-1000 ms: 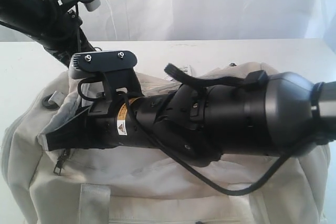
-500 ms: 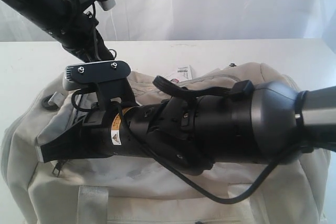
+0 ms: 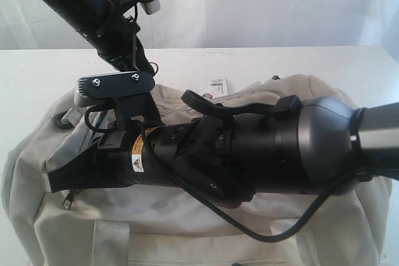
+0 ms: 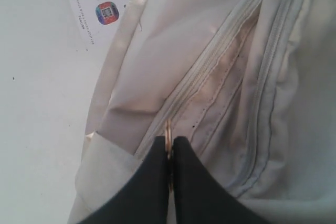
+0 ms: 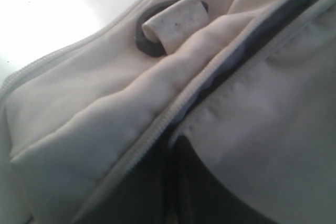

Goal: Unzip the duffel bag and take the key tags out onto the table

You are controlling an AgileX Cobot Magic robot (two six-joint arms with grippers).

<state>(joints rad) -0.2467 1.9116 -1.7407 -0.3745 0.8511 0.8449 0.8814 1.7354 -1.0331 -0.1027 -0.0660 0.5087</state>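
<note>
The cream duffel bag lies on the white table. My right arm reaches across it to its left end. There my right gripper is shut at the edge of a partly open zipper with dark lining behind. Whether it pinches fabric does not show. My left gripper is shut on a thin metal zipper pull at the near end of a closed zipper on the bag's top. In the exterior view its jaws are hidden behind the right wrist camera. The key tags are out of view.
White paper labels lie on the table beside the bag's far side. A black strap ring with a webbing loop sits at the bag's left end. A pale handle strap hangs at the front. A white curtain backs the table.
My right gripper has shut at the zipper edge. The left arm has swung to the right above the bag, its gripper staying shut.
</note>
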